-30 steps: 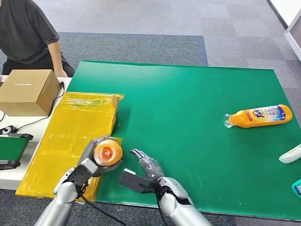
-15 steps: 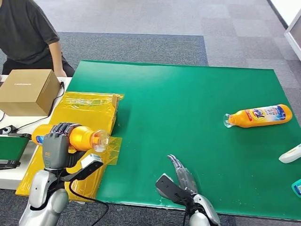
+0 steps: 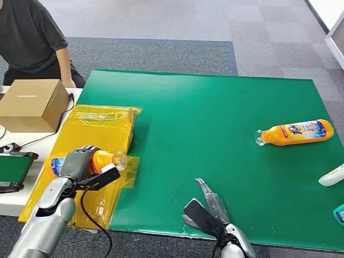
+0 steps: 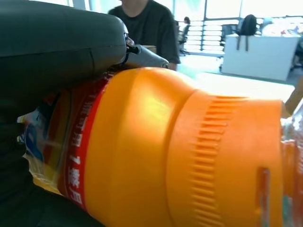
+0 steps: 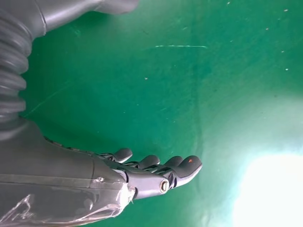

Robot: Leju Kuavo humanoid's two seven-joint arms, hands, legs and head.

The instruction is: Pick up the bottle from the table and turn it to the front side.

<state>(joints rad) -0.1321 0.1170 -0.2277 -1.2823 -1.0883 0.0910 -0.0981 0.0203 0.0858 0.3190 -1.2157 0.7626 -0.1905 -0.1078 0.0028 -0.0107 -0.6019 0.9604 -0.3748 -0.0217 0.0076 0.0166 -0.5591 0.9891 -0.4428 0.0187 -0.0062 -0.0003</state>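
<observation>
Sitting at the far left is a person (image 3: 28, 40) in a dark shirt, behind a brown box (image 3: 32, 105) on a white table (image 3: 16, 199). A little green tray (image 3: 14, 171) sits near the front of that table.

Next comes the robot's left arm. It reaches up from the bottom corner and bends in over the yellow sheet (image 3: 93, 134). The left hand (image 3: 77, 163) is wrapped around an orange bottle (image 3: 99, 159), with its fingers closed over the middle of it. The bottle lies on its side in the hand, just above the yellow sheet, and its clear cap points to the right, toward the green mat (image 3: 210, 140). In the left wrist view the bottle (image 4: 171, 151) looks very big and close, with a red band on its label, and the dark hand (image 4: 53, 42) presses on it.

Then comes the right hand (image 3: 210, 207), low at the front edge of the green mat. It holds nothing. Its fingers (image 5: 178, 165) are stretched out nearly straight and a bit apart, above the mat.

Far to the right, a second orange bottle (image 3: 298, 132) lies on its side on the mat. Its cap points left. A white thing (image 3: 332, 176) lies near the right edge.
</observation>
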